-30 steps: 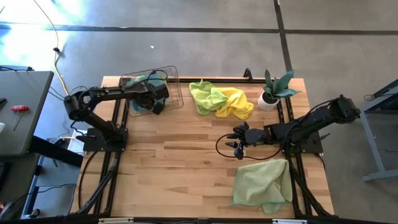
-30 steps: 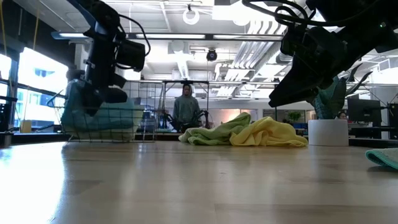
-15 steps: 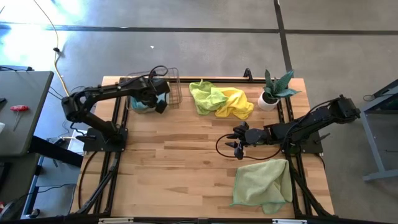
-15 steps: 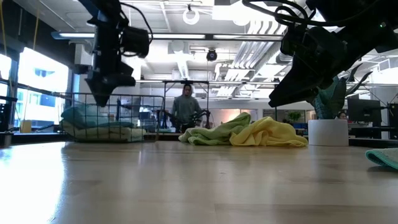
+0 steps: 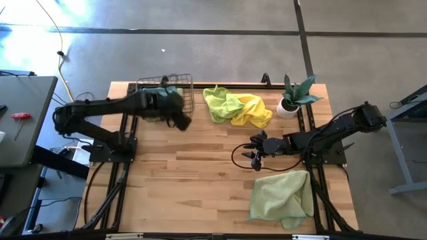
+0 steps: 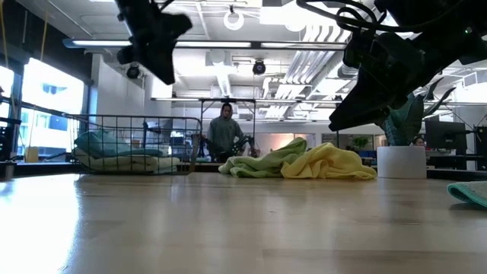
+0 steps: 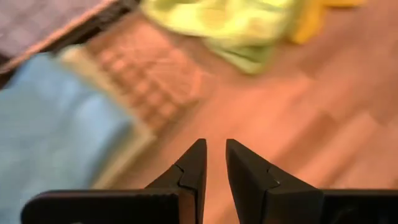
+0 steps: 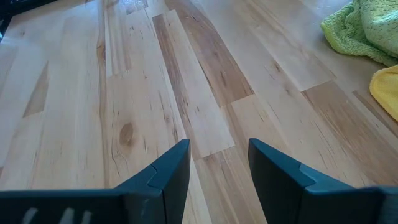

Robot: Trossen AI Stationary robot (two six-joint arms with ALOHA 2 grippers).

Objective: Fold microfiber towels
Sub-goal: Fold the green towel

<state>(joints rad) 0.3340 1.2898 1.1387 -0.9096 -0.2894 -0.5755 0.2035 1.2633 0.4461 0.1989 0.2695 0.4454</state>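
Note:
A wire basket (image 5: 163,93) stands at the table's far left, with a teal towel (image 6: 106,142) and a pale one lying in it. My left gripper (image 5: 181,122) hangs in the air just off the basket's near right corner, high above the table (image 6: 156,46). Its fingers (image 7: 212,152) are a narrow gap apart with nothing between them. A lime green towel (image 5: 223,104) and a yellow towel (image 5: 253,110) lie crumpled at the far middle. A pale sage towel (image 5: 281,197) lies flat at the near right. My right gripper (image 5: 253,152) waits open above bare wood (image 8: 217,155).
A potted plant in a white pot (image 5: 290,101) stands at the far right, beside the yellow towel. Bare wood lies across the table's middle and near left (image 5: 180,180). A person (image 6: 226,133) stands in the room behind the table.
My left gripper has risen out of the basket, moved toward the table's near right and tipped more level. The teal towel, which stood high in the basket, now lies low and flat in it.

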